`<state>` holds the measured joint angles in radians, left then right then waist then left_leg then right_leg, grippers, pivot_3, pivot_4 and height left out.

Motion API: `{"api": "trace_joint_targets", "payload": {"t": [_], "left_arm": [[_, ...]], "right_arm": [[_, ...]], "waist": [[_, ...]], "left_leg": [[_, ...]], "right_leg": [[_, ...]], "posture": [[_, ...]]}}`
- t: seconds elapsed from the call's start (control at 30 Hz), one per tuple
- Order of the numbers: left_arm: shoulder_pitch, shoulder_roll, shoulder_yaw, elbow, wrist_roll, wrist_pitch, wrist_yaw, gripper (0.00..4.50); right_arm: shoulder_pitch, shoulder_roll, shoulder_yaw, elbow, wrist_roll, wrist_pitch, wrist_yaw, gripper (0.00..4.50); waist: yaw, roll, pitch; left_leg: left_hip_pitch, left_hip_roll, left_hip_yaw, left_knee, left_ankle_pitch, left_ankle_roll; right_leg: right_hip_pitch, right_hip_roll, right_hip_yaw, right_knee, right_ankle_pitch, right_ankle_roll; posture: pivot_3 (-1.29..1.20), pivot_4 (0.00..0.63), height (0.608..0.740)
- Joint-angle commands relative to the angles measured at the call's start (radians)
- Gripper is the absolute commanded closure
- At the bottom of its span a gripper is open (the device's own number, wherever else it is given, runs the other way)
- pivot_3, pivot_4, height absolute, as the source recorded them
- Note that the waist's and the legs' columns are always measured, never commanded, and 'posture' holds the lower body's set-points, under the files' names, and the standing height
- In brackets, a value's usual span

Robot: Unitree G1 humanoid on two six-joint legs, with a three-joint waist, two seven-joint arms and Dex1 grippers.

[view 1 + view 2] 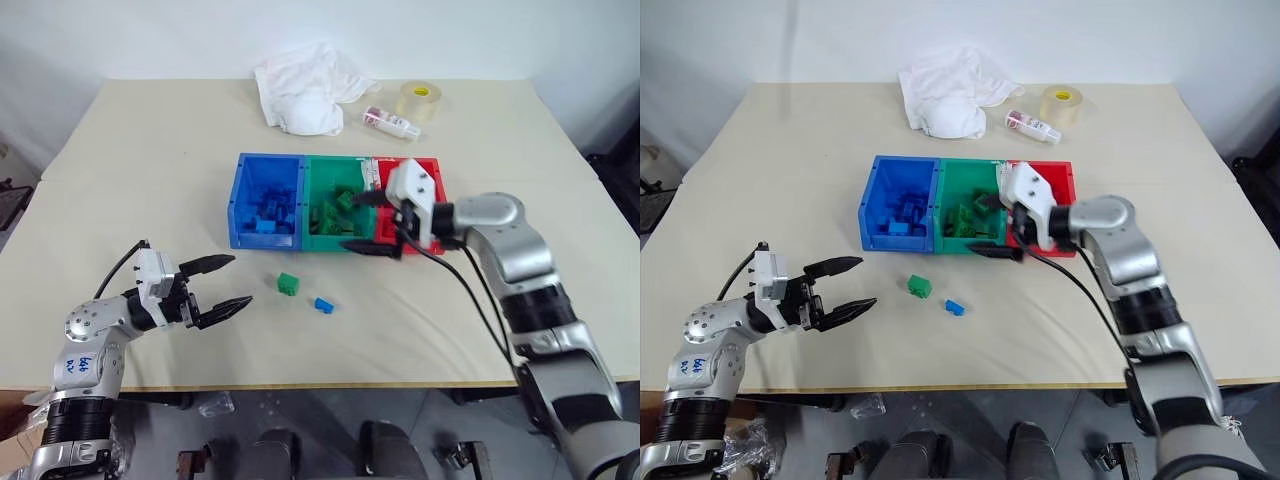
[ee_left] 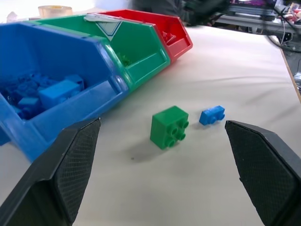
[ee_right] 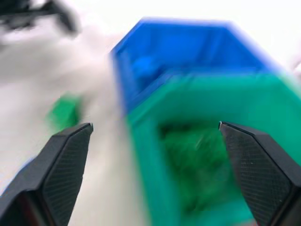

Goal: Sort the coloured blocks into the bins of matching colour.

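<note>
We see the right hand [image 1: 367, 222] released, held level above the green bin [image 1: 338, 206]; the left hand [image 1: 222, 284] released, low over the tabletop [image 1: 150, 180], facing a green block [image 1: 288, 285].

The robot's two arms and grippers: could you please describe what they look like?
Both arms are silver-grey metal with black ribbed joint sections. Each ends in a white wrist housing and a gripper, left gripper and right gripper, with two black pointed fingers whose inner pads are cross-hatched. Black cables loop along each wrist. The left arm bears a white sticker with blue handwriting.
</note>
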<state>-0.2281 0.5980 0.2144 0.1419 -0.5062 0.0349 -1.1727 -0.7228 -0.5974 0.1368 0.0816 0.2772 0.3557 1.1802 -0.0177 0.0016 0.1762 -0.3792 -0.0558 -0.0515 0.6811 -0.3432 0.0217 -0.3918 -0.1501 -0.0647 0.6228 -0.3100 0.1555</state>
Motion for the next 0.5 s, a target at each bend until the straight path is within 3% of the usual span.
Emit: {"api": "trace_joint_targets", "payload": {"t": [0.03, 0.27, 0.37, 0.5], "left_arm": [[-0.006, 0.011, 0.006, 0.007, -0.012, -0.013, -0.031, 0.00], [-0.018, 0.039, 0.021, 0.070, -0.018, -0.021, -0.096, 0.00], [-0.029, 0.046, 0.023, 0.098, -0.012, -0.029, -0.114, 0.00], [-0.052, 0.045, 0.020, 0.124, -0.005, -0.041, -0.119, 0.00]], "right_arm": [[0.140, -0.132, -0.113, -0.227, 0.120, 0.058, 0.086, 0.02], [0.532, -0.404, -0.371, -0.357, 0.192, 0.095, 0.174, 0.02], [0.601, -0.437, -0.419, -0.375, 0.204, 0.097, 0.172, 0.02], [0.575, -0.413, -0.386, -0.408, 0.217, 0.105, 0.127, 0.02]], "waist": [[0.004, 0.000, 0.000], [0.020, 0.000, 0.000], [0.017, 0.000, 0.000], [0.017, 0.000, 0.000]], "left_leg": [[0.000, 0.000, 0.000, 0.000, 0.000, 0.000], [0.000, 0.002, 0.005, 0.001, 0.000, 0.000], [0.001, 0.003, 0.006, 0.001, 0.000, 0.000], [0.002, 0.004, 0.007, 0.000, 0.000, 0.000]], "right_leg": [[0.000, 0.000, 0.000, 0.000, 0.000, 0.000], [0.001, 0.000, 0.001, -0.003, 0.000, 0.000], [0.001, 0.001, 0.001, -0.003, 0.000, 0.000], [0.001, 0.001, 0.001, -0.003, 0.000, 0.000]], "posture": [[0.00, 0.150, 0.740], [0.00, 0.150, 0.740], [0.00, 0.150, 0.740], [0.00, 0.150, 0.740]]}}
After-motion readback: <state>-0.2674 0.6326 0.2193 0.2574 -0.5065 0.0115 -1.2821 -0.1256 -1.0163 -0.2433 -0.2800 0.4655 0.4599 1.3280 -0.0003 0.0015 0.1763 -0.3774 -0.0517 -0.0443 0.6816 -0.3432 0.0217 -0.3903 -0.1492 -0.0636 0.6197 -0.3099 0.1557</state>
